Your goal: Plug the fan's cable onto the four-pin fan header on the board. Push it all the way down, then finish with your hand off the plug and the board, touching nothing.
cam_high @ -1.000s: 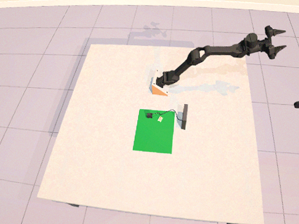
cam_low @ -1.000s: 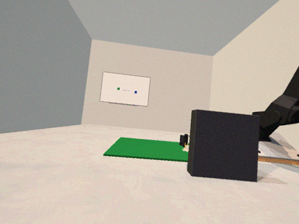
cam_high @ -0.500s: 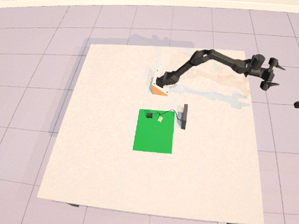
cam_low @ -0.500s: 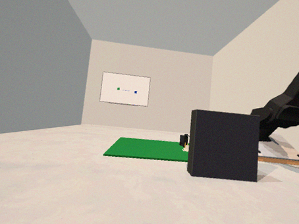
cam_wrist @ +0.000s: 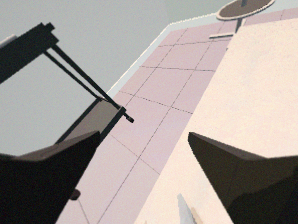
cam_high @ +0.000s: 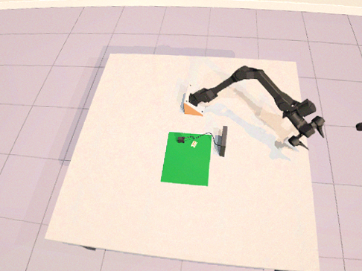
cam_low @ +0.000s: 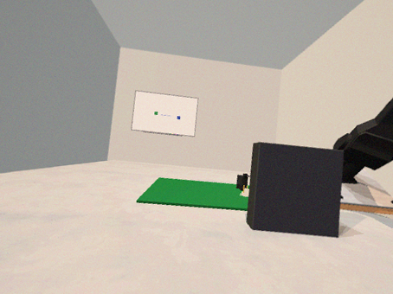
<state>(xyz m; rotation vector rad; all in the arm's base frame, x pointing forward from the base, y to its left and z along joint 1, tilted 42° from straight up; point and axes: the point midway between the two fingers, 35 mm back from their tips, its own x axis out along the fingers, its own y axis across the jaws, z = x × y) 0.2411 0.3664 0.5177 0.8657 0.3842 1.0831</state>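
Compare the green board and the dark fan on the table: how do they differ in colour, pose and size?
The green board lies flat; the dark fan stands on edge beside its right side. The board is bright green, the fan near-black. The board covers far more table than the fan. Both rest on the table, apart from the open gripper.

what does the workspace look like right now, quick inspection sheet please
surface: pale square table on a tiled floor
job's things: green board lying flat; dark fan standing on edge beside its right edge; dark plug and a small white part at the board's top end; whether the plug is seated cannot be told
clutter: nothing seen
grippers: gripper open, holding nothing, near the table's right edge, far from board and fan
cables: thin black cable running from the fan to the plug
surroundings: whiteboard on the far wall; dark frame stand on the floor
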